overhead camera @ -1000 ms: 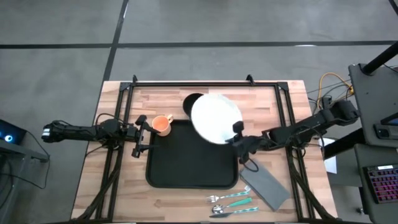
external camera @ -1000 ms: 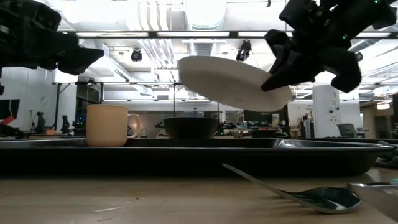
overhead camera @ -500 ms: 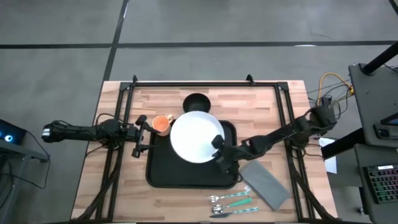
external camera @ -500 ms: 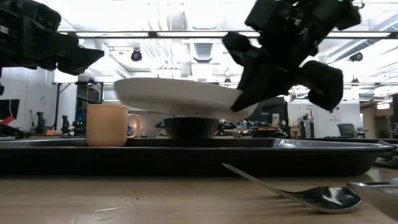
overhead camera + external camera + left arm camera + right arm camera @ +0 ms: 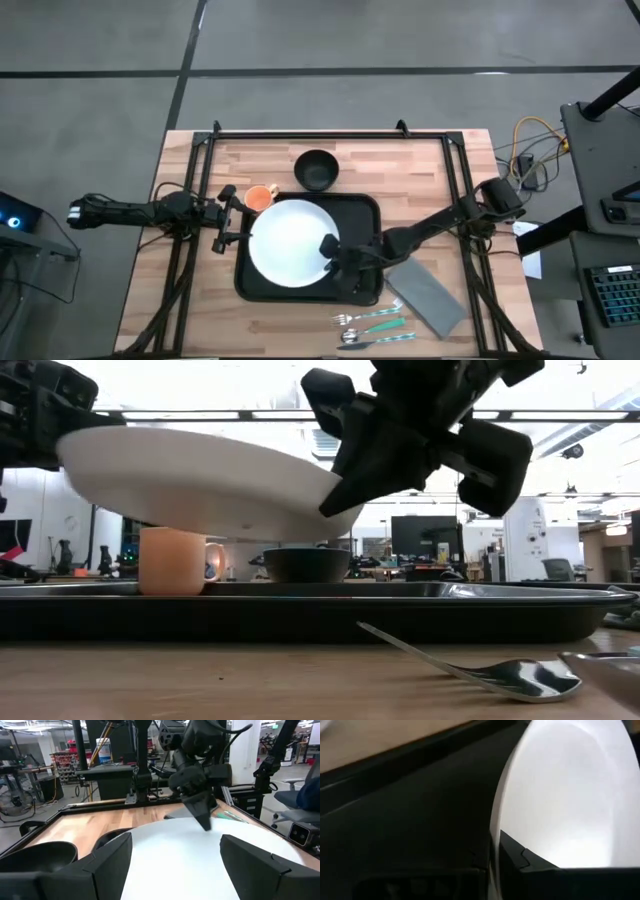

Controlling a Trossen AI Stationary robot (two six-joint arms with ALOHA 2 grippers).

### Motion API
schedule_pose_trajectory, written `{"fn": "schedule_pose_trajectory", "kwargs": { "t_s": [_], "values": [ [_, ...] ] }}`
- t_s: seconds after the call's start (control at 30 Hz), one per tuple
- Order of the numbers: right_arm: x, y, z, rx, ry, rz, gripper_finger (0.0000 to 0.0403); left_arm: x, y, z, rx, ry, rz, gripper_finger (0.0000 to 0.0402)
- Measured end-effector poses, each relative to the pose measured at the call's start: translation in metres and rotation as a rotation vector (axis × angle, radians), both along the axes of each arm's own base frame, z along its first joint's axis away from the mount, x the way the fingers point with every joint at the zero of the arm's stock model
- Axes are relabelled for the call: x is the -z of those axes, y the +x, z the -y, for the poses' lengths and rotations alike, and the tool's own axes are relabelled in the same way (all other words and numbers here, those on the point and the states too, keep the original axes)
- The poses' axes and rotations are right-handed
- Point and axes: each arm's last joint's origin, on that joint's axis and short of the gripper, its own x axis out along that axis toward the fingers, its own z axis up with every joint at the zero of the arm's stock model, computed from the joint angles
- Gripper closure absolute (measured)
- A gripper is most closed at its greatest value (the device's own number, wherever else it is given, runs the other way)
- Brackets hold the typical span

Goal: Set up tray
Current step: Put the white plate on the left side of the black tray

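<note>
The chief risk here is the white plate coming down badly: the right pincer is clamped on one edge only, and the low view shows the plate tilted and clear of the tray, so a release from this height could let it slap down, skid, or knock the orange mug that stands in the tray's far left corner. The plate's left rim also passes close to the left pincer, which waits with its fingers spread wide and nothing between them at the tray's left edge; a further swing that way could bump it. The tray lies in the middle of the bench, directly beneath the right pincer and the plate, with the plate covering its left and centre and the bare black surface showing to the right. A black bowl sits on the bench just beyond the tray's far rim, a grey napkin lies off its near right corner, and cutlery rests near the bench's front edge, all not yet on the tray
</note>
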Motion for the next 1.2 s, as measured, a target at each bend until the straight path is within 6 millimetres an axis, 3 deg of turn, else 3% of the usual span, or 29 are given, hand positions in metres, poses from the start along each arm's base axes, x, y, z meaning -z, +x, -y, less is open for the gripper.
{"fn": "schedule_pose_trajectory", "kwargs": {
  "t_s": [0.23,0.53,1.2],
  "values": [
    [0.007,0.015,-0.007,-0.07,-0.008,-0.014,0.0395,0.0,0.0,0.0,-0.001,0.0,0.0,0.0122],
    [0.032,0.035,-0.013,-0.086,-0.047,-0.103,0.0395,0.0,0.001,0.0,0.0,0.0,-0.006,0.0122],
    [0.033,0.047,-0.005,-0.063,-0.015,-0.097,0.0394,0.001,0.001,0.0,-0.001,0.0,-0.01,0.0122]
  ]
}}
